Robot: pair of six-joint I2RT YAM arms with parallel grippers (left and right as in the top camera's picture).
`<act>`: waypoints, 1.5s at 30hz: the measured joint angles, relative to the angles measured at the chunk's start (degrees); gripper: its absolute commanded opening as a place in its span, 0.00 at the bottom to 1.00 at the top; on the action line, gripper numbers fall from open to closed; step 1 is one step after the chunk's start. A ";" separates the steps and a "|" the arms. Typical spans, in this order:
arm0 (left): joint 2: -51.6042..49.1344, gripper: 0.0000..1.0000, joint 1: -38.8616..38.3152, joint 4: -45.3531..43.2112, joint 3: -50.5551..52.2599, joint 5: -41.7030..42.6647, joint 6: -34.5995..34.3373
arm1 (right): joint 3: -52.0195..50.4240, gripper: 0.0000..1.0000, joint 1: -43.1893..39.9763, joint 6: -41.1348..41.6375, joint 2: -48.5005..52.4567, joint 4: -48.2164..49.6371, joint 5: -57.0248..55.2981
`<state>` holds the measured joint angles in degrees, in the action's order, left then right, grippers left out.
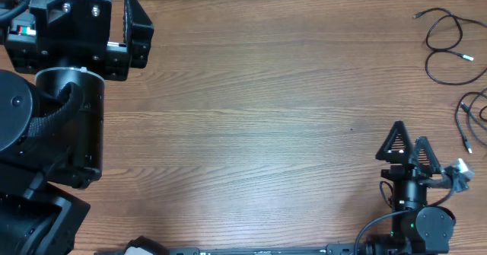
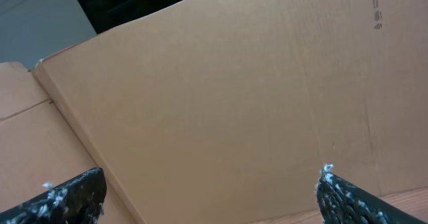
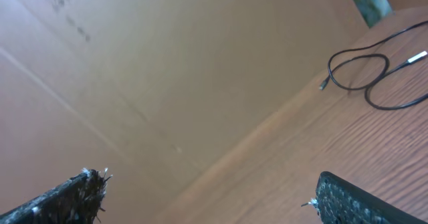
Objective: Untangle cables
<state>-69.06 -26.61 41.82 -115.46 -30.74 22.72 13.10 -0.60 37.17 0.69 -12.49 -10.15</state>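
Both the left claw [image 2: 210, 187] and right claw [image 1: 409, 147] stand spread and empty, the cables [image 1: 466, 57] lie loose at the worktop's [image 1: 266, 95] far right edge, and the cardboard's [image 2: 234, 83] small print is unreadable

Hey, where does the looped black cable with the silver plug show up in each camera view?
Overhead: looped cable in the top right corner of the table.
Left wrist: not in it, only cardboard.
Right wrist: upper right, lying on the table.
Shared landmark: the wood-grain table, in all three.
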 measured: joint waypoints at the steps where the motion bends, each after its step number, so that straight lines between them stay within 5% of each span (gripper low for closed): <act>1: -0.07 1.00 0.00 0.00 0.00 0.00 0.00 | -0.63 1.00 0.00 -1.40 0.00 0.22 0.70; 18: -1.68 1.00 0.00 -0.02 0.00 -0.20 0.20 | -8.28 1.00 0.00 -17.44 2.89 -2.10 9.60; 45: -1.73 1.00 0.00 -0.09 0.00 -0.42 0.20 | -8.31 1.00 0.00 -19.15 7.85 -2.08 9.94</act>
<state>-70.78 -26.61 41.74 -115.46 -31.16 22.92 4.80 -0.60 18.02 8.54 -14.57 -0.21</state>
